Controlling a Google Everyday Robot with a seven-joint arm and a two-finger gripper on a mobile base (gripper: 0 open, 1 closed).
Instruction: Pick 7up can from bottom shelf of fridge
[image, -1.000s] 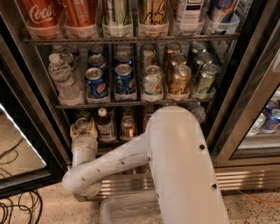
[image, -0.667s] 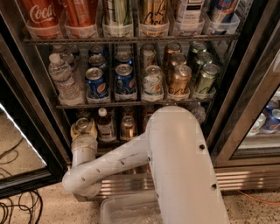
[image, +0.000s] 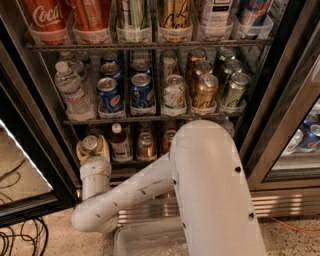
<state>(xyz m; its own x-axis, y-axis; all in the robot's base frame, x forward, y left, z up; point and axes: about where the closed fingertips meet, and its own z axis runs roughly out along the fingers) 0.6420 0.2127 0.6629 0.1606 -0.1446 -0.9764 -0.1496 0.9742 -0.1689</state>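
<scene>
The fridge (image: 280, 100) stands open in front of me. My white arm reaches in low from the right, and my gripper (image: 91, 150) is at the left end of the bottom shelf (image: 131, 163). Its pale fingers (image: 104, 148) sit on both sides of the 7up can (image: 90, 144), a small can whose shiny silver top shows between them. The can is upright. Its body is mostly hidden by the fingers and wrist.
On the bottom shelf, right of the gripper, stand a white-capped bottle (image: 119, 142), a bronze can (image: 146, 146) and a red can (image: 168, 140). Pepsi cans (image: 108, 95) and a water bottle (image: 72, 92) fill the rack above. The open door (image: 25, 165) is left, with cables (image: 20, 240) on the floor.
</scene>
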